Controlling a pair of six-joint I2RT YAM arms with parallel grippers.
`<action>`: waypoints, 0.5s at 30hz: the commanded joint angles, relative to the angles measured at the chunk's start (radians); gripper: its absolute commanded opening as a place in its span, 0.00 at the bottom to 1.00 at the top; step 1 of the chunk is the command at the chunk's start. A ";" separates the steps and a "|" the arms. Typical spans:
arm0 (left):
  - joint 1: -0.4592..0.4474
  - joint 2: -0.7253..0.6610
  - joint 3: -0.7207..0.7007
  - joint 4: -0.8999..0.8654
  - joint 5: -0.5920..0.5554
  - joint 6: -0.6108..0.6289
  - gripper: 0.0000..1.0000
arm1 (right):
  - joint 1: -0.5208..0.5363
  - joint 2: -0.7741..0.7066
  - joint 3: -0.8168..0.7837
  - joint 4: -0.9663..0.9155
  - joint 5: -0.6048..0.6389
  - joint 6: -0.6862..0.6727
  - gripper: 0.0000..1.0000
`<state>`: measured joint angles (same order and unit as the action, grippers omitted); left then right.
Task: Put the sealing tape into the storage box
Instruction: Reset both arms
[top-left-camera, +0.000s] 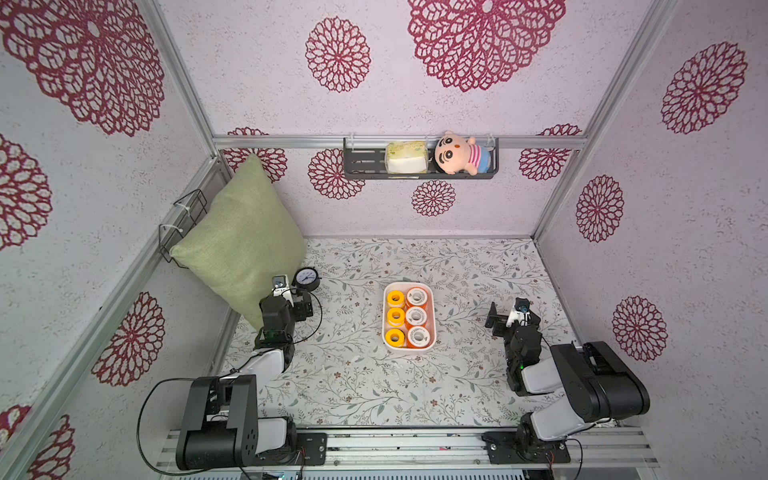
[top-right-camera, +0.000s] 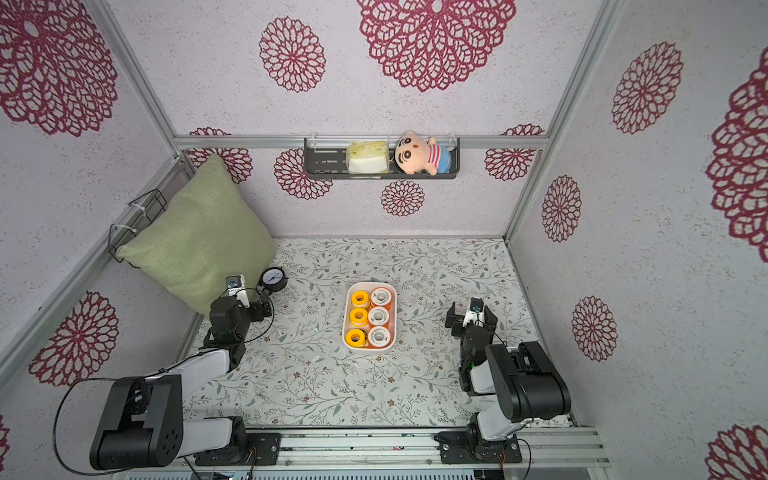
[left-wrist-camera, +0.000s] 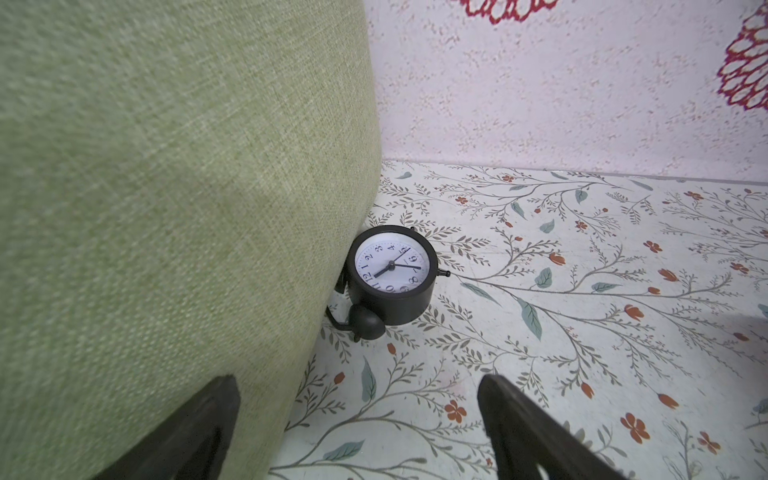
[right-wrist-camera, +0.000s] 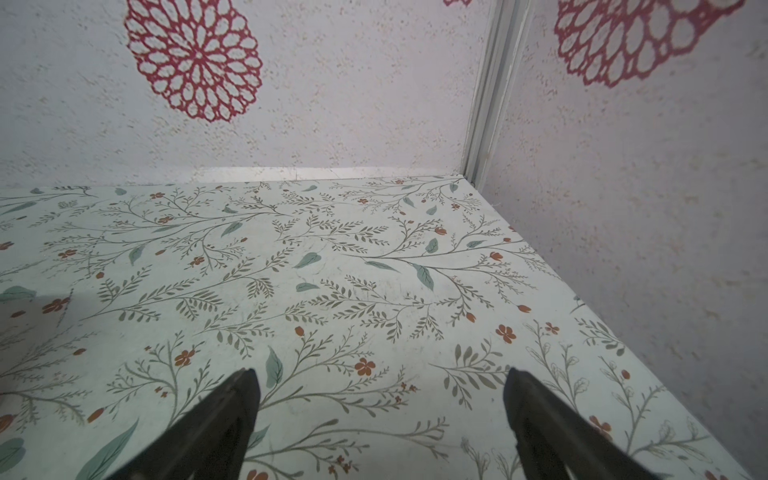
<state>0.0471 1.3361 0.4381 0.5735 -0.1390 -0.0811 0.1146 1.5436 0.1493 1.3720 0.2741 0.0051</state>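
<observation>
Starting at the near rail (top-left-camera: 395, 446) and working outward. Finds the left gripper (left-wrist-camera: 357, 380) spread as wide as it goes, gripping nothing, low over the floral table (left-wrist-camera: 582, 291), one of its fingers (left-wrist-camera: 199, 424) close against the green pillow (left-wrist-camera: 166, 208); cannot tell whether touching. Finds the right gripper (right-wrist-camera: 380, 372) equally wide and empty, above the tabletop on the right side. Between the two grippers, well apart from both, sees the storage box (top-left-camera: 408, 351) flat on the table, packed with sealing tape (top-left-camera: 415, 317): three yellow in the left row, three orange with white faces in the right, all face up and snug together. Cannot tell whether more lie beneath. Farther back on the left, notes a black alarm clock (left-wrist-camera: 390, 270) lying on its back right beside the pillow's lower edge, partly hidden by it. Farthest, on the back wall (top-left-camera: 374, 216), spots a dark shelf (top-left-camera: 365, 166) carrying a tissue pack (top-left-camera: 406, 157) and a plush doll (top-left-camera: 455, 154).
</observation>
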 joint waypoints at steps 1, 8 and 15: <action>0.017 0.022 -0.024 0.124 0.024 0.023 0.97 | -0.007 -0.002 0.010 0.078 -0.022 -0.021 0.99; 0.044 0.112 -0.052 0.265 0.079 0.033 0.97 | -0.010 -0.001 0.042 0.019 -0.010 -0.010 0.99; 0.070 0.196 -0.033 0.295 0.079 -0.003 0.97 | -0.013 -0.002 0.043 0.014 -0.013 -0.008 0.99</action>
<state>0.1020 1.5383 0.3855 0.8501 -0.0654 -0.0631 0.1101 1.5436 0.1757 1.3720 0.2649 -0.0006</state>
